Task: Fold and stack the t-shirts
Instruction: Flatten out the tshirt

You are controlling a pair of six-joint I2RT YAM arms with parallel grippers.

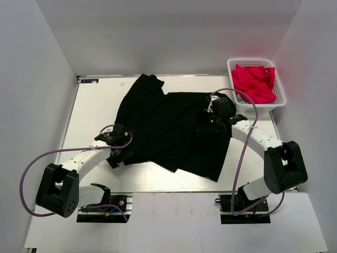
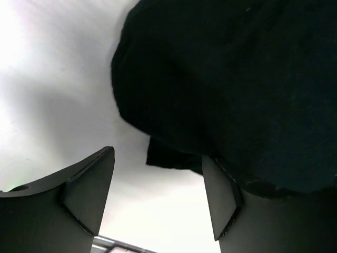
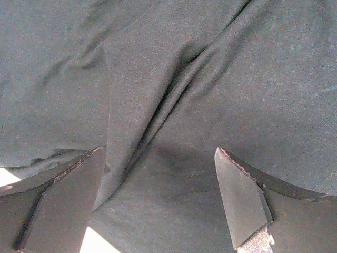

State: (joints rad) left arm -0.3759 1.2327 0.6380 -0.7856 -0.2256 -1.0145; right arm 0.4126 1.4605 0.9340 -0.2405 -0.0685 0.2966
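A black t-shirt [image 1: 168, 126] lies spread and creased across the white table [image 1: 97, 105]. My left gripper [image 1: 120, 154] sits low at the shirt's lower left edge. In the left wrist view it [image 2: 158, 154] is open, with bare table between the fingers and a black cloth corner [image 2: 168, 158] just past the tips; the right finger [image 2: 218, 200] lies against the cloth. My right gripper [image 1: 205, 125] hovers over the shirt's right half. It [image 3: 159, 150] is open above a long fold [image 3: 142, 105] in the cloth. Pinkish-red t-shirts [image 1: 254, 81] lie bunched in a basket.
The white basket [image 1: 250, 59] stands at the table's far right corner, past the right arm. White walls enclose the table on the left, back and right. Both arms' cables loop over the near part of the table.
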